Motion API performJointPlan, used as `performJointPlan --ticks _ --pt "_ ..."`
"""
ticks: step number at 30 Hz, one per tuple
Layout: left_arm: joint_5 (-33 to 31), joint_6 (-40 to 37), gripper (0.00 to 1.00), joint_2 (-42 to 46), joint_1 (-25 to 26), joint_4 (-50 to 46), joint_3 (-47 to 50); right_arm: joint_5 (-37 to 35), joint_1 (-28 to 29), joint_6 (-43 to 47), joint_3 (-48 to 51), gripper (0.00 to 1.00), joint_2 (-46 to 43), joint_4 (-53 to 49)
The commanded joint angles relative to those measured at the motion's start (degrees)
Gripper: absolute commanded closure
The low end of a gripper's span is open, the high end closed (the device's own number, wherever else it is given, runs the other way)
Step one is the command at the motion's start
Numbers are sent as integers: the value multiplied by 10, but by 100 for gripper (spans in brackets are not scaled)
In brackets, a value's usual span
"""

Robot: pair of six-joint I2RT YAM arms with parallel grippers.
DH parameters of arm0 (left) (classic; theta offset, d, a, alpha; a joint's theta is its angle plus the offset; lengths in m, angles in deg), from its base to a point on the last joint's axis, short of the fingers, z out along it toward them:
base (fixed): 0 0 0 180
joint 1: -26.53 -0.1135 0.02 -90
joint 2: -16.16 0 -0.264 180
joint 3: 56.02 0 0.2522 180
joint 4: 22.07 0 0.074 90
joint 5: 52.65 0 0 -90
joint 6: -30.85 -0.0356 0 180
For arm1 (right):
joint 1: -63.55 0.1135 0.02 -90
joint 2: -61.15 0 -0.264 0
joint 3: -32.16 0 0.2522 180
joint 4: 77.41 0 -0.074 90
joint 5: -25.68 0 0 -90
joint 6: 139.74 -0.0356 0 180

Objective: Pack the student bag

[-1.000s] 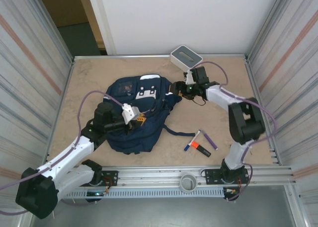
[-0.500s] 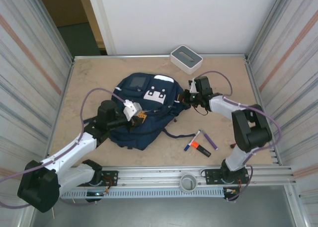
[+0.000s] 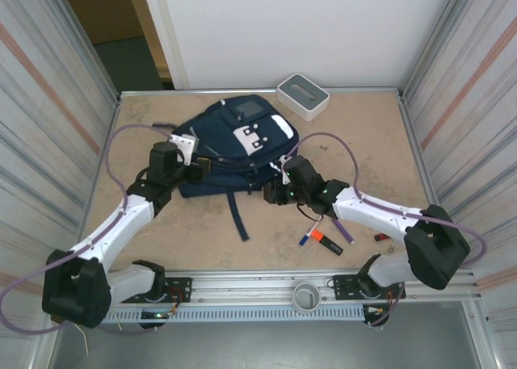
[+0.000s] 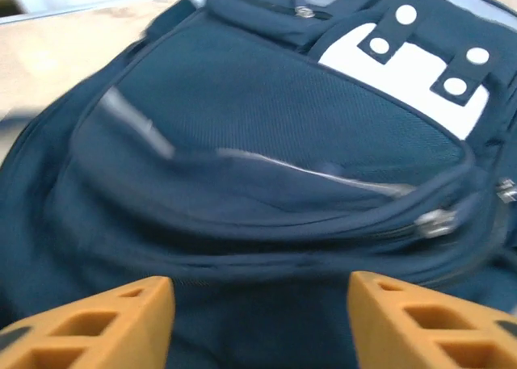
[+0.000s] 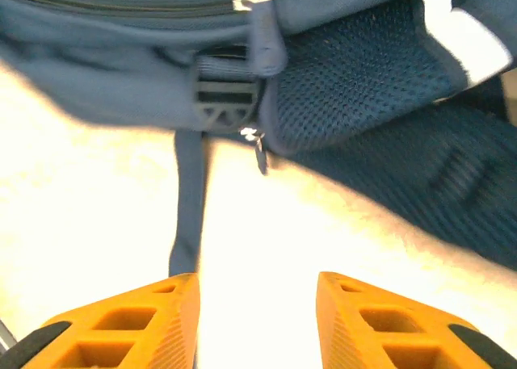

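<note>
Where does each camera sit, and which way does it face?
Top external: above and behind, looking down on the table and student bag; both arms show.
Left wrist: close up, facing the bag's front; left gripper shows.
Right wrist: low, facing the bag's zipped edge; right gripper shows.
All three share the bag.

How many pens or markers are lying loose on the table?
3, clustered right of the student bag: a blue-capped marker, a purple pen, an orange highlighter. Others may be hidden.
</note>
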Motion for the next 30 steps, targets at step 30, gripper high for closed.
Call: performJointPlan --ticks 30 --pt "-304 17 7 -314 80 -40 -200 142 -165 41 -242 57 343 82"
